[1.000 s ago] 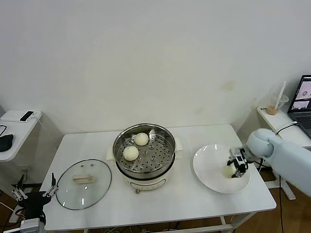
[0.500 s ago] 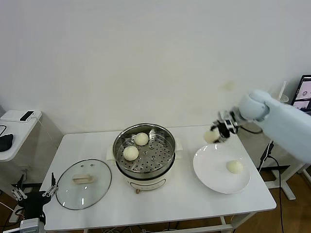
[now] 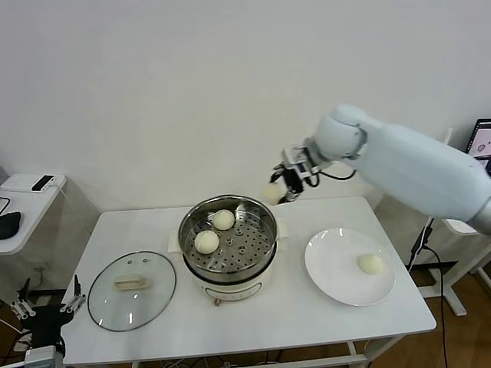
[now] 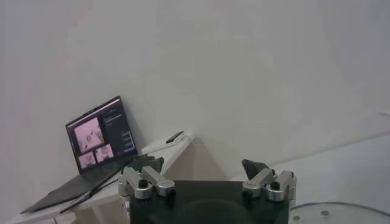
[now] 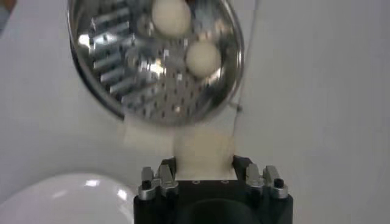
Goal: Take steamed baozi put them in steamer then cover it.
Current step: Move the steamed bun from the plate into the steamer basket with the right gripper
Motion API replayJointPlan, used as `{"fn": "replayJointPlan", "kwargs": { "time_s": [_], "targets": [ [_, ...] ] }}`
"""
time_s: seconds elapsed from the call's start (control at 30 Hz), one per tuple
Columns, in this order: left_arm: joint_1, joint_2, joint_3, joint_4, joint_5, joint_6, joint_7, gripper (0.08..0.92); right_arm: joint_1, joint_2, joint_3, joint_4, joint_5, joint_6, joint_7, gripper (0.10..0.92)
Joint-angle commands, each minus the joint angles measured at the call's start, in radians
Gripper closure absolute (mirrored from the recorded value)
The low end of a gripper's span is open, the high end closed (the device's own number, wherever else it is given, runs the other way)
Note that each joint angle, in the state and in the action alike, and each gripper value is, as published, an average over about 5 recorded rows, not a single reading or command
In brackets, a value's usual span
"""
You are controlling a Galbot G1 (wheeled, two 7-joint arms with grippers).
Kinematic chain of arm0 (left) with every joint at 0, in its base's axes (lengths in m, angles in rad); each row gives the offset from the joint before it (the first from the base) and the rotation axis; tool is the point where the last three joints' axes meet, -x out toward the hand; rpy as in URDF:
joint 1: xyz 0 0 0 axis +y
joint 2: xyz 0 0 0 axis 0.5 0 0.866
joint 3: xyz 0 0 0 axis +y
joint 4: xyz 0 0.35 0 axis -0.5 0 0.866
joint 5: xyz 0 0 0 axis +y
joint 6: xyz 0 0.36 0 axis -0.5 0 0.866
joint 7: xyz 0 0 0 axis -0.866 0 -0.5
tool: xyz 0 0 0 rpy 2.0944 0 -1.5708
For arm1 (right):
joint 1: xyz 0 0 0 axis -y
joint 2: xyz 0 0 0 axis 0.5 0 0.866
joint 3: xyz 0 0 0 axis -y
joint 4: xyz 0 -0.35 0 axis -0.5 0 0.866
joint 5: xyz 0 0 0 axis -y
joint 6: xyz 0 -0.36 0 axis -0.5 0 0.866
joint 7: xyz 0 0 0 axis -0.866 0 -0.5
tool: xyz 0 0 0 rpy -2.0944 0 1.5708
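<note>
Since a second ago my right claw (image 3: 282, 186) has carried a baozi (image 3: 271, 192) off the plate (image 3: 330, 272) and now hangs, closed on it, above the steamer's (image 3: 228, 234) far right rim. Nearest me, at lower left of the head view, my left claw (image 3: 46, 307) idles wide open and empty beside the cover (image 3: 132, 290) lying on the bench (image 3: 291, 322). Two buns sit in the steamer at centre; one waits on the plate at right. By my count, two placements and the covering remain.
</note>
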Motion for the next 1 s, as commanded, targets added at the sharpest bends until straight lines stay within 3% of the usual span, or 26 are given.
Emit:
{"fn": "replayJointPlan", "kwargs": {
  "time_s": [0.03,0.7,1.0],
  "targets": [
    [0.004,-0.001,-0.008,-0.005,0.000,0.001,0.001,0.177,-0.005,0.141,-0.105,0.000,0.037,0.082,0.034,0.440],
    [0.023,-0.037,-0.036,-0.022,-0.004,-0.008,-0.001,0.177,-0.041,0.209,-0.257,-0.006,-0.213,0.396,0.073,0.440],
    [0.020,-0.039,-0.037,-0.023,-0.006,-0.008,-0.001,0.177,-0.030,0.226,-0.261,-0.011,-0.225,0.461,0.048,0.440]
  ]
}}
